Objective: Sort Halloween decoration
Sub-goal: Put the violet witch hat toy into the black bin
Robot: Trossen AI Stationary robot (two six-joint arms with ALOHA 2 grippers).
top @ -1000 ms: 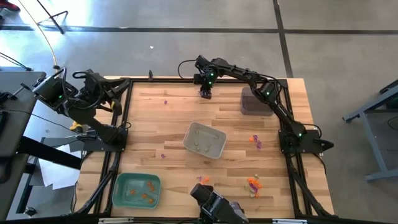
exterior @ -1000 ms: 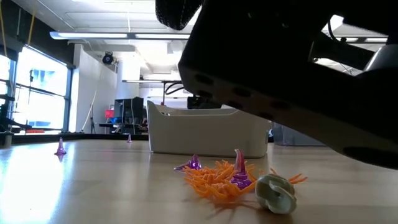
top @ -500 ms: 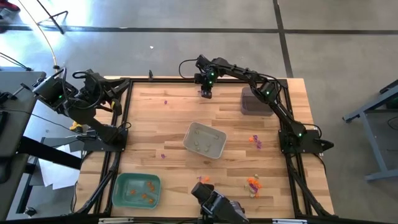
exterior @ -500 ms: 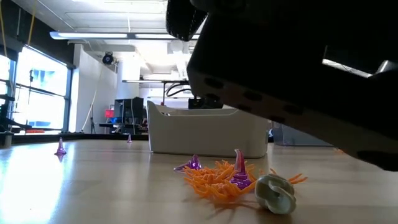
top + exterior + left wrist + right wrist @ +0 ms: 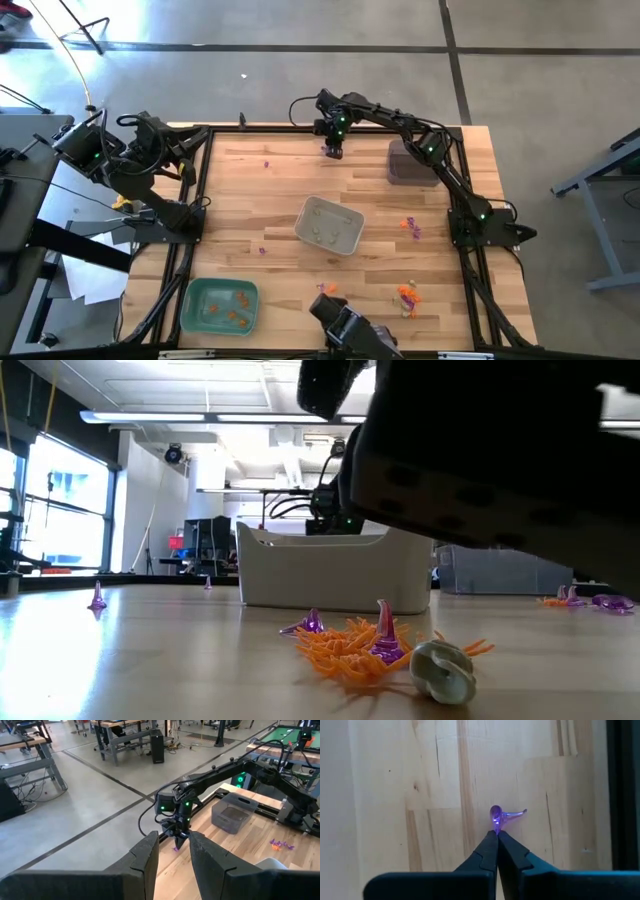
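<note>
Many trinkets (image 5: 407, 295) dot wooden table (image 5: 280, 200), concrete floor (image 5: 300, 80) around

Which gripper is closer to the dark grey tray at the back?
Right. The right gripper is beside the dark grey tray, shut on a purple trinket; the left gripper is across the table.

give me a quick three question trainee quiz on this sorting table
1. True or false: the right gripper has its fingers shut on a purple trinket.
2. Which tray holds orange trinkets? A. green tray B. grey tray C. dark tray
3. Fill in: the left gripper waits off the table's ______ edge.

Key: 1. true; 2. A; 3. left
</note>
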